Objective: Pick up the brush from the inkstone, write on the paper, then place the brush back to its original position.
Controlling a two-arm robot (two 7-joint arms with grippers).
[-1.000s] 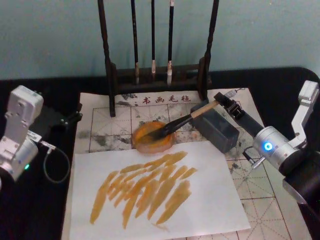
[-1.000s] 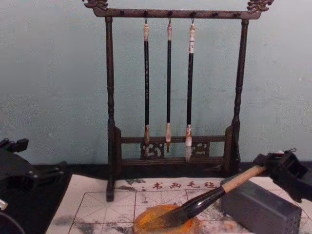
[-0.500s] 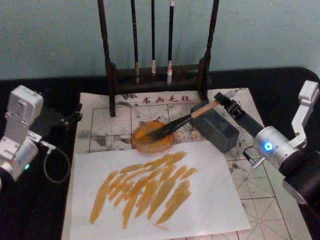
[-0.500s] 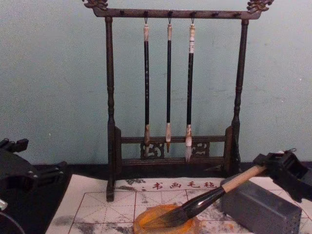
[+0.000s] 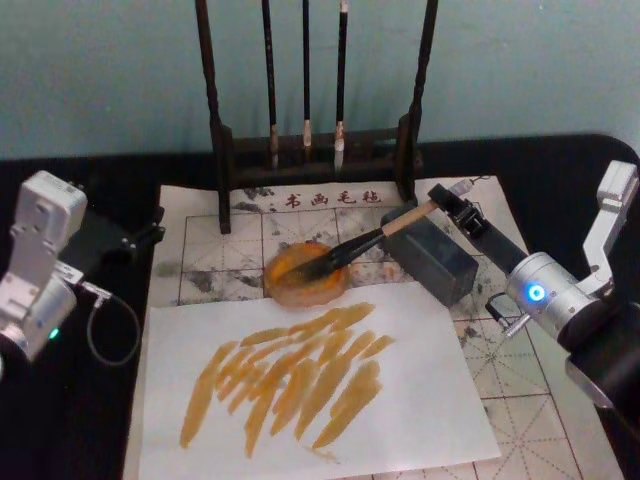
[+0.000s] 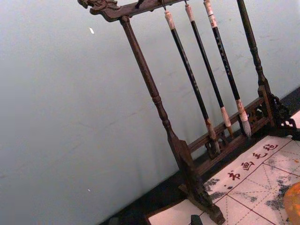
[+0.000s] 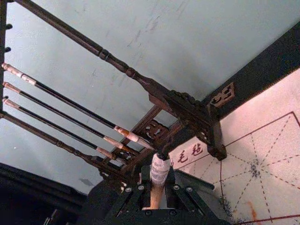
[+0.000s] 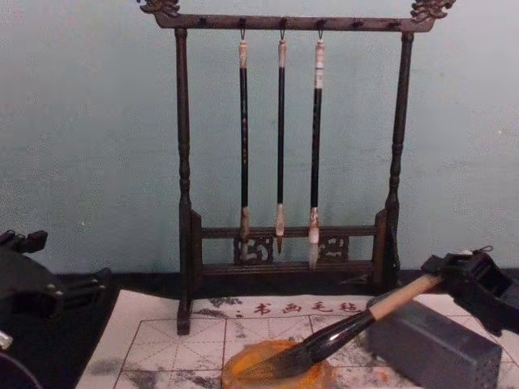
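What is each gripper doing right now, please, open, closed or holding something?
Left gripper: idle beside the mat, fingers open.
Right gripper: closed on the brush, tip in the inkstone.

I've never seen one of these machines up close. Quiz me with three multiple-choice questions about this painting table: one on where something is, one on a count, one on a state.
1. Where does the big brush's tip rest?
A. in the orange dish
B. on the white sheet
C. on the rack

2. How many thin brushes hang on the rack?
A. two
B. three
C. five

3. What is the right claw doing?
A. hanging open
B. gripping the brush handle
C. holding the grey block

Answers:
1 A, its dark tip lies in the dish.
2 B, three hang side by side.
3 B, it is shut on the tan handle's end, above the grey block.
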